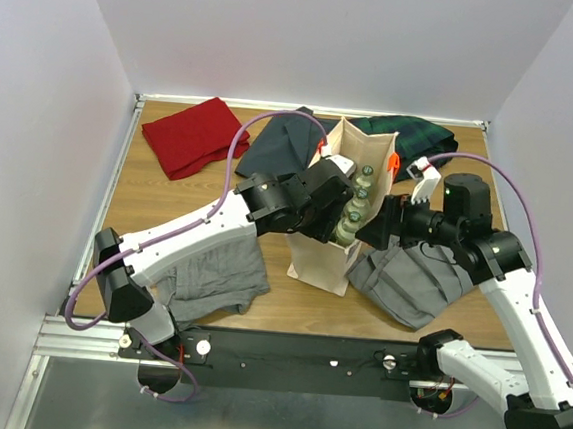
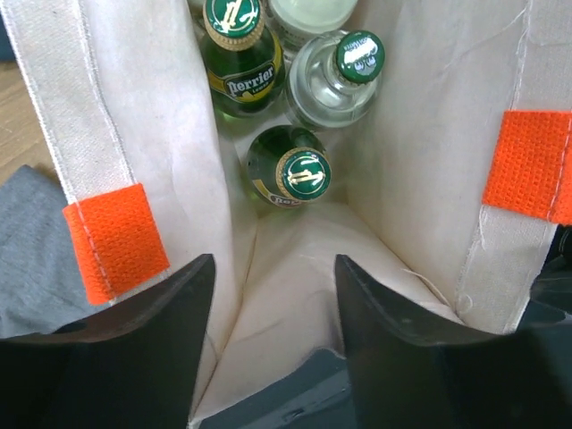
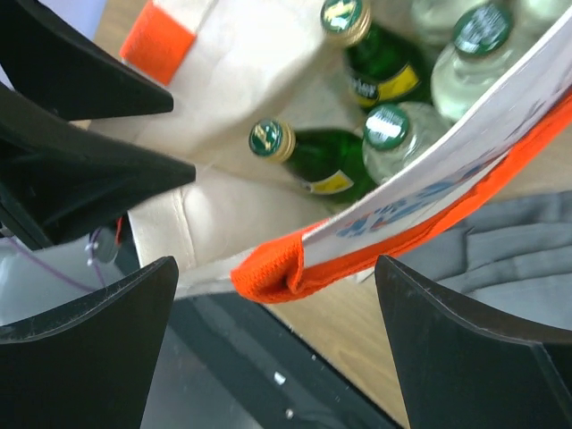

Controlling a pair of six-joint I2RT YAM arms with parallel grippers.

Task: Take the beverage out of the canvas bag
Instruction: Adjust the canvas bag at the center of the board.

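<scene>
The beige canvas bag (image 1: 325, 253) with orange handles stands mid-table. It holds several bottles (image 1: 357, 206). In the left wrist view I see a green Perrier bottle (image 2: 241, 58), a clear bottle with a green cap (image 2: 338, 76) and a second green bottle (image 2: 293, 168). My left gripper (image 2: 274, 264) is open above the bag's mouth, at the end clear of the bottles, its jaws empty. My right gripper (image 3: 277, 268) is open, and the bag's rim with an orange handle (image 3: 286, 273) lies between its jaws, not clamped. The green bottle also shows in the right wrist view (image 3: 308, 161).
Folded clothes lie around the bag: red (image 1: 193, 134), dark navy (image 1: 277, 148) and dark green plaid (image 1: 419, 136) at the back, grey (image 1: 216, 279) at front left and grey (image 1: 416, 281) at front right. White walls enclose the table.
</scene>
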